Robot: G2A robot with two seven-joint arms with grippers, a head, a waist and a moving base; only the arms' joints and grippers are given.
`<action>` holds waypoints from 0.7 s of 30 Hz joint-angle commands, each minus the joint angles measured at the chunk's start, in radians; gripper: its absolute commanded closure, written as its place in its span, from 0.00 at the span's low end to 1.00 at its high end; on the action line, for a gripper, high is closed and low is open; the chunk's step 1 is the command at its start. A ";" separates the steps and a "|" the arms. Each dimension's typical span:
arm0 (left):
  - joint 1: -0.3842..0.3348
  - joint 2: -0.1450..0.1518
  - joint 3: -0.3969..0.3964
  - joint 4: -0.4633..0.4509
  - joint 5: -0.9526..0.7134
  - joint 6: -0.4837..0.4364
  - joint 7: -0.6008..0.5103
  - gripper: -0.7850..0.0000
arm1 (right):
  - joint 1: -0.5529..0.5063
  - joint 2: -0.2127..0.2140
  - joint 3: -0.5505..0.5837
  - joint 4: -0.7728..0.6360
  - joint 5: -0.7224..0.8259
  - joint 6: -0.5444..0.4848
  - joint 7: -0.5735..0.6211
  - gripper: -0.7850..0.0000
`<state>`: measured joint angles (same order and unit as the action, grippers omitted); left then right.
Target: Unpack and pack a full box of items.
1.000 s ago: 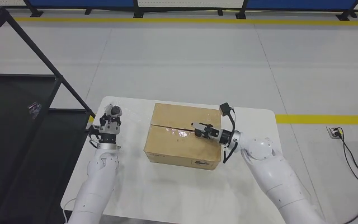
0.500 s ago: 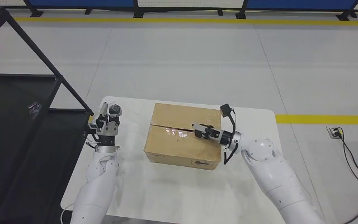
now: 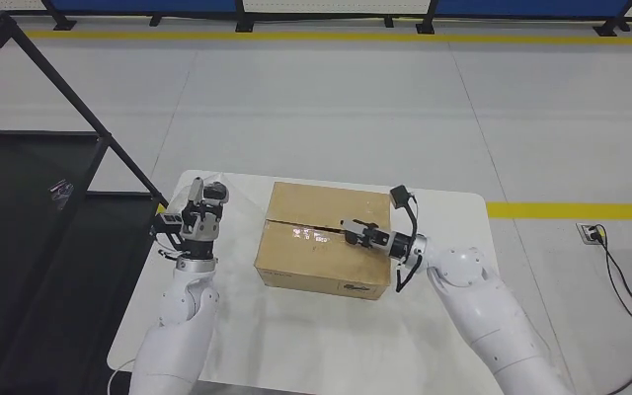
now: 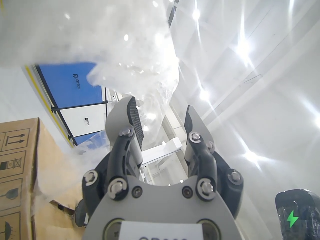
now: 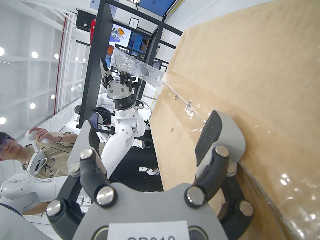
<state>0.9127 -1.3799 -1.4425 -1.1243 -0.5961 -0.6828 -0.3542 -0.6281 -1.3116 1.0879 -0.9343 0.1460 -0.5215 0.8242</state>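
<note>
The left gripper turns at the wrist and swings a little toward the box, ending nearer its left side than a second ago. Its jaws, which looked close together then, now stand apart. The clear tape strip trailing from one of them toward the box's seam shows more plainly above the gripper in the top view. The left forearm shifts with it, slightly further in over the counter. The right gripper edges back a touch along the box top toward its own arm, and the glint on the seam now sits a little further left.
</note>
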 commanded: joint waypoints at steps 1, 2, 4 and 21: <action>-0.002 -0.002 0.006 -0.008 0.013 0.009 0.012 0.43 | -0.004 0.002 0.003 -0.001 0.001 -0.002 0.001 0.00; -0.004 -0.002 0.009 -0.011 0.021 0.012 0.018 0.44 | -0.006 0.003 0.006 -0.002 0.001 -0.003 0.002 0.00; -0.011 -0.004 0.016 -0.012 0.034 0.024 0.027 0.42 | -0.011 0.005 0.011 -0.001 0.002 -0.006 0.003 0.00; -0.076 -0.019 0.058 0.066 0.074 0.051 0.047 0.45 | -0.027 0.015 0.033 0.014 0.025 -0.030 0.010 0.00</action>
<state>0.8370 -1.3989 -1.3824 -1.0620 -0.5226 -0.6299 -0.3055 -0.6563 -1.2971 1.1207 -0.9211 0.1704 -0.5521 0.8338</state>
